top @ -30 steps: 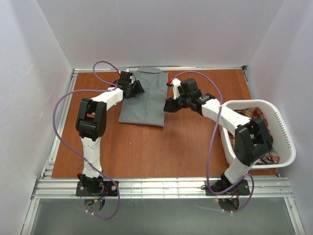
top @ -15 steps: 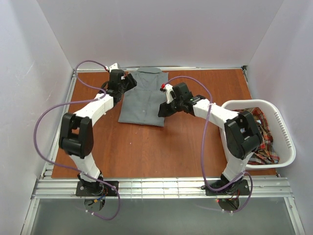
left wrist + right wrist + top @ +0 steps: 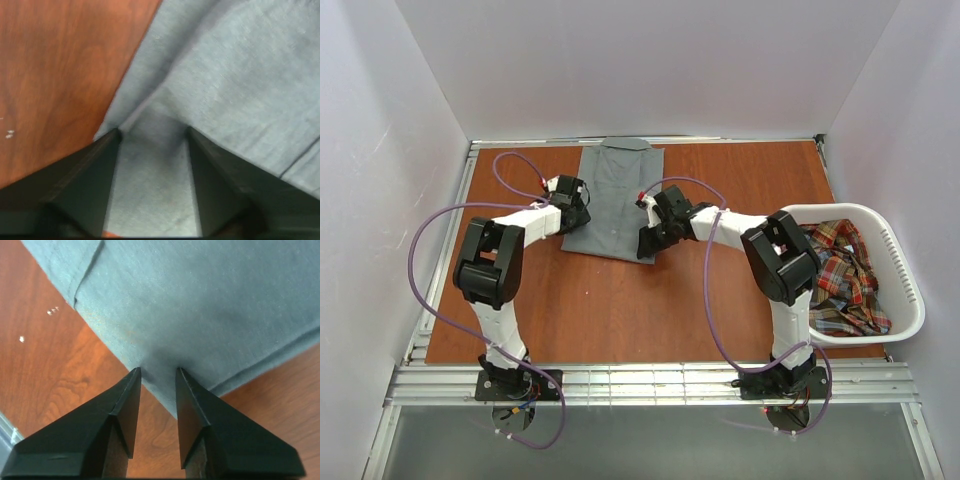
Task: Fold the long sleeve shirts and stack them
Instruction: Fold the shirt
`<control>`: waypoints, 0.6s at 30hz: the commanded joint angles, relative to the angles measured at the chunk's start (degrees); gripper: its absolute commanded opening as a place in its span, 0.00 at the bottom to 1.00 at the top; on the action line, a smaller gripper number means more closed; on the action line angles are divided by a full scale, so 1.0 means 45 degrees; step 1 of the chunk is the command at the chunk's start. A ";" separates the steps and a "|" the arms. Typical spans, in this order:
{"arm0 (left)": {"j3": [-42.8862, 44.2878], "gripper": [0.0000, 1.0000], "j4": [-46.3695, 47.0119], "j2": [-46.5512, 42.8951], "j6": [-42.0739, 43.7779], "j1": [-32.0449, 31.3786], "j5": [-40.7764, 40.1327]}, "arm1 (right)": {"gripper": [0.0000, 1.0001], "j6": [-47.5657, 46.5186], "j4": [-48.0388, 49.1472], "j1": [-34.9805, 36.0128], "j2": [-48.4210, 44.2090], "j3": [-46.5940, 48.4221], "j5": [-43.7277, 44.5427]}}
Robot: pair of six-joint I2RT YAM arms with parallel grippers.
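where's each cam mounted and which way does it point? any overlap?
Top external: fixed above and behind the bases, looking down at the table; both arms whole, left gripper and right gripper at the grey shirt, plaid shirt in the laundry basket.
Left wrist: on the left arm, facing down past its fingers at the grey shirt's edge.
Right wrist: on the right arm, facing down past its fingers at a shirt corner.
Shared: all see grey shirt and table.

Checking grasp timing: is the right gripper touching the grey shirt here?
Touching. The right wrist view shows the grey shirt flat at its edge beneath the right gripper, the cloth lying under both fingertips, not pinched between them.
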 commanded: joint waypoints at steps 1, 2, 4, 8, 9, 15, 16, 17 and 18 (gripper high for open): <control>-0.0977 0.46 -0.2073 -0.0010 -0.0669 0.0080 0.0338 | 0.24 0.0489 -0.0795 -0.0007 -0.0261 -0.0643 -0.0226; -0.1291 0.44 -0.2191 -0.0456 -0.0788 0.0080 0.0688 | 0.23 0.0509 -0.0855 -0.0007 -0.0359 -0.1186 -0.0226; -0.2517 0.37 -0.2308 -0.1062 -0.1235 0.0080 0.0925 | 0.23 0.0470 -0.1146 0.0012 -0.0767 -0.1716 -0.0168; -0.5234 0.35 -0.2503 -0.3829 -0.2096 -0.0056 0.1842 | 0.22 0.0120 -0.1597 0.0012 -0.1900 -0.3084 -0.0031; -0.5723 0.35 -0.2582 -0.4419 -0.2272 -0.0211 0.2153 | 0.23 0.0060 -0.1675 0.0031 -0.2193 -0.3724 0.0047; -0.8150 0.60 -0.3596 -0.9088 -0.3094 -0.0720 0.3114 | 0.28 -0.0234 -0.2320 0.0149 -0.5002 -0.4981 -0.0069; -0.8053 0.66 -0.3695 -0.9596 -0.3075 -0.0701 0.2978 | 0.35 -0.0194 -0.2340 0.0149 -0.5318 -0.4923 -0.0147; -0.7608 0.77 -0.3870 -1.0316 -0.2939 -0.0681 0.2880 | 0.39 -0.0136 -0.2320 0.0149 -0.5592 -0.4826 -0.0206; -0.7371 0.81 -0.3987 -1.0556 -0.2918 -0.0681 0.2453 | 0.42 -0.0019 -0.2359 0.0149 -0.5981 -0.4631 -0.0265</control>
